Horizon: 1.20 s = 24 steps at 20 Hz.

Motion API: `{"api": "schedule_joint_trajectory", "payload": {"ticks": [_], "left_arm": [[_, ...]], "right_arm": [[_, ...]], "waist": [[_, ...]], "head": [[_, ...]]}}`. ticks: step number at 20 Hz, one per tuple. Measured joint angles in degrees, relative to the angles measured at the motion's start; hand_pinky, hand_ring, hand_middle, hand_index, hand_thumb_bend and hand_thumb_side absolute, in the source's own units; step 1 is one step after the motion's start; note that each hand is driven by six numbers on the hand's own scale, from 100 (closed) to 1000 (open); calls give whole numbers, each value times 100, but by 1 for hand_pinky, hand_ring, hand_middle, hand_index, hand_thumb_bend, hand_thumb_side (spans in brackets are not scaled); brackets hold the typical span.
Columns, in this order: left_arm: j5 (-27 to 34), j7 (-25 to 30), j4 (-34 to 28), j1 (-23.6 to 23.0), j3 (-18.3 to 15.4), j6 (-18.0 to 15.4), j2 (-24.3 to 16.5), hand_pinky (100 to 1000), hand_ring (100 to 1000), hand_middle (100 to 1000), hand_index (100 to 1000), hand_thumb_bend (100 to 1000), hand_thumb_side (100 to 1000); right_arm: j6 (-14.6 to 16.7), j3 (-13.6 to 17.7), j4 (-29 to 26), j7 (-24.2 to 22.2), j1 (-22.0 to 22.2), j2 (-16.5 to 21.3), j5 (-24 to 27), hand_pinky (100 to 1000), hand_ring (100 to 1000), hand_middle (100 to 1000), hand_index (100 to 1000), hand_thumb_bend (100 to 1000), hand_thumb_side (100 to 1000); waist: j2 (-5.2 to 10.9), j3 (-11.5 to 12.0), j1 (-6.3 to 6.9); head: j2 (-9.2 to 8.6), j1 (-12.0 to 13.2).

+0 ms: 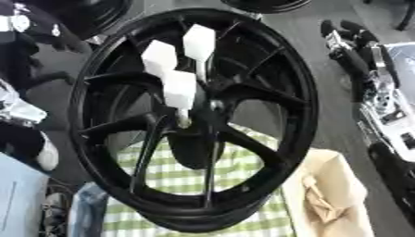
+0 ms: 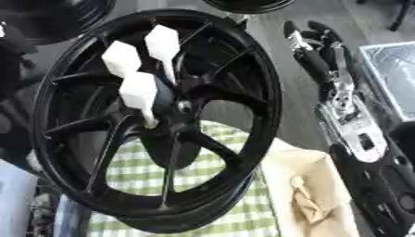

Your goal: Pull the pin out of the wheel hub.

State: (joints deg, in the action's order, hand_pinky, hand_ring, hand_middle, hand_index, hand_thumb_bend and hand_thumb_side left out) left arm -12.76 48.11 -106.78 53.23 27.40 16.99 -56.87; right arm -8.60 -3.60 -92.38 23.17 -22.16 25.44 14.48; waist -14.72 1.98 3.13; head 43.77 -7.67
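A black spoked wheel hub (image 1: pixel 267 69) stands tilted and fills the middle of both views. Three white pins with blocky heads stick out near its centre: one highest (image 1: pixel 198 41), one to its left (image 1: pixel 159 58), and one lowest (image 1: pixel 180 90) whose stem enters the hub centre. My right hand (image 2: pixel 312 46) hangs to the right of the rim with its black fingers straight, apart from the wheel and holding nothing. The silver right forearm (image 2: pixel 348 120) runs down the right side. Parts of my left arm (image 1: pixel 16 111) show at the left edge; its dark hand is near the left side of the rim, but whether it is open cannot be made out.
A green-and-white checked cloth (image 1: pixel 243 176) lies under the wheel. A beige box (image 1: pixel 332 194) with pale wooden pieces sits at the lower right. Other black wheels show at the top left (image 1: pixel 89 14) and top edge (image 1: pixel 267 4).
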Motion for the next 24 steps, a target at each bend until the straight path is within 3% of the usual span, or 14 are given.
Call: {"api": "schedule_joint_trajectory", "payload": {"ticks": [7,9,24], "left_arm": [[-282,-164,918,475,120,-457,550,901,859,807,887,721,520],[-306,-140,1160,602,171,-585,710,900,859,808,884,720,492],[-137,374,2490,1340,434,-1601,1768,891,859,807,880,672,493]], "right_arm": [[-12,0,35,-16,-1,-5,-12,785,762,748,859,419,498],[-17,-1,38,-22,-1,-6,-12,785,762,748,859,420,497],[-25,-1,71,-15,-8,-52,-12,786,761,747,859,418,498]], "waist": [[0,10,-15],[1,10,-16],[2,-115,-17]], "head": [[2,-2],[2,-2],[-4,-153]]}}
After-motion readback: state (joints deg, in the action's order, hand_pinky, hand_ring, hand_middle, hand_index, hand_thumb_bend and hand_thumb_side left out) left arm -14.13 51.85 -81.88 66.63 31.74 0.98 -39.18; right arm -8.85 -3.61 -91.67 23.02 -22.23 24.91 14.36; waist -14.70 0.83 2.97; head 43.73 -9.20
